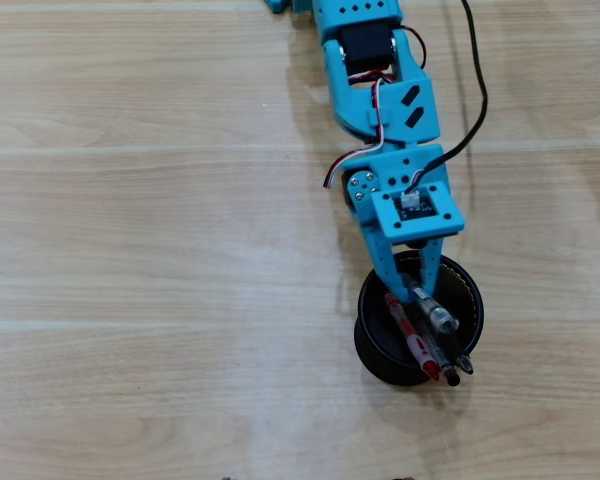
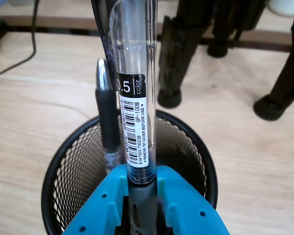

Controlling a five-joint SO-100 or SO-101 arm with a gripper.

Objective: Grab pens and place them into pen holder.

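The pen holder [image 1: 472,300], a round black mesh cup, stands right under my gripper [image 1: 408,292]. In the wrist view my blue gripper [image 2: 139,188] is shut on the grey sleeve of a clear pen [image 2: 134,73], which slants over the pen holder's [image 2: 54,166] opening and out past its far rim. A black pen [image 2: 108,122] stands in the cup to its left. From overhead, a red pen [image 1: 412,340] and the clear pen [image 1: 436,319] lean side by side across the cup, with dark tips sticking out over its lower rim.
Black tripod legs [image 2: 174,54] and feet [image 2: 269,105] stand on the table beyond the cup in the wrist view. A black cable [image 2: 19,61] lies at far left. Light wood tabletop [image 1: 130,250] spreads left of the arm; a black cable [image 1: 478,95] runs along the arm.
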